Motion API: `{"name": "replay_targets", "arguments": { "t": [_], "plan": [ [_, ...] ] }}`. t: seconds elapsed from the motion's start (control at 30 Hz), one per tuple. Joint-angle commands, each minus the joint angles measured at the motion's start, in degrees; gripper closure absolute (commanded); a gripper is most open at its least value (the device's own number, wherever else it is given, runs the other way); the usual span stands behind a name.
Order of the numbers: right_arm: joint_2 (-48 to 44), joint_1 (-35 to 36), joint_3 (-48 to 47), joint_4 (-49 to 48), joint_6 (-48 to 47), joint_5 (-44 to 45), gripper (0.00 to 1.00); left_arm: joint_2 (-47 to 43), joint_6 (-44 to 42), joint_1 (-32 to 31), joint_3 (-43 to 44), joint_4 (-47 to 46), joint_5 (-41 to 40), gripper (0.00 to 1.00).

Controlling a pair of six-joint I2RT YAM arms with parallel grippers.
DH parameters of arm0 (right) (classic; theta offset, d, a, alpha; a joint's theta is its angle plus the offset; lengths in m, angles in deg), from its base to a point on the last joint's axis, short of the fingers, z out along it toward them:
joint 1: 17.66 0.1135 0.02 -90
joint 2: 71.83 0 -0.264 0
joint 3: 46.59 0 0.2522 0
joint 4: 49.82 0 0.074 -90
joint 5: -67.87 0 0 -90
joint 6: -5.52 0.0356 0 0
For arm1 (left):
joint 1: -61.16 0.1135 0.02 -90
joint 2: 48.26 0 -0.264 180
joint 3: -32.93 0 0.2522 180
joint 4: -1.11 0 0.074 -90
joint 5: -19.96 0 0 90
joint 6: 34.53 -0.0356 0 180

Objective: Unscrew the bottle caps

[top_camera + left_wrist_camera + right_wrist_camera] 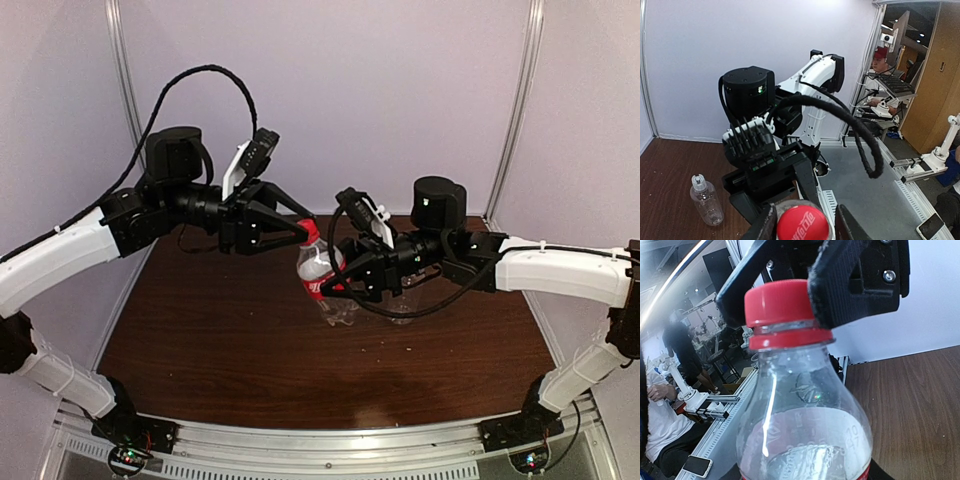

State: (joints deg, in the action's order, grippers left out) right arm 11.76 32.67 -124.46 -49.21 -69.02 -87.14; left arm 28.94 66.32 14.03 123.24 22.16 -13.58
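The small slim bottle (320, 268) with a red label is held upright above the table, and it fills the right wrist view (805, 425). My right gripper (338, 284) is shut on its body; its fingers barely show in its own view. The red cap (311, 230) sits on the neck (782, 302). My left gripper (306, 233) straddles this cap (802, 225): one finger touches it, and a thin gap shows at the other finger (850, 225). The wider unlabelled bottle (706, 202) stands on the table with its white cap (698, 179) on, mostly hidden under my right arm in the top view (402, 315).
The brown table (250, 340) is walled in white at the back and sides. A metal rail (330, 440) runs along the near edge between the arm bases. My left arm's black cable (860, 135) loops above that arm.
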Motion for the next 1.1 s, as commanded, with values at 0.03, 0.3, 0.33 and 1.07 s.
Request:
{"name": "replay_targets", "arguments": {
  "t": [0.03, 0.3, 0.33, 1.07],
  "plan": [
    [0.0, -0.3, 0.1, -1.5, 0.3, -0.4, 0.72, 0.7, 0.7, 0.6, 0.4, -2.5, 0.7, 0.66],
    [-1.1, -0.3, -2.1, 8.4, -5.5, 14.3, 0.73, -1.2, 3.8, 0.5, 0.2, 0.2, -11.7, 0.82],
    [-1.2, -0.3, -2.4, 10.0, -6.6, 17.6, 0.72, -1.6, 5.1, 0.5, 0.2, 0.6, -15.3, 0.82],
    [-2.7, -0.1, 0.2, 8.2, -8.8, 38.1, 0.72, -0.2, 16.4, -5.5, 4.8, 4.4, -46.6, 0.51]
  ]
}}
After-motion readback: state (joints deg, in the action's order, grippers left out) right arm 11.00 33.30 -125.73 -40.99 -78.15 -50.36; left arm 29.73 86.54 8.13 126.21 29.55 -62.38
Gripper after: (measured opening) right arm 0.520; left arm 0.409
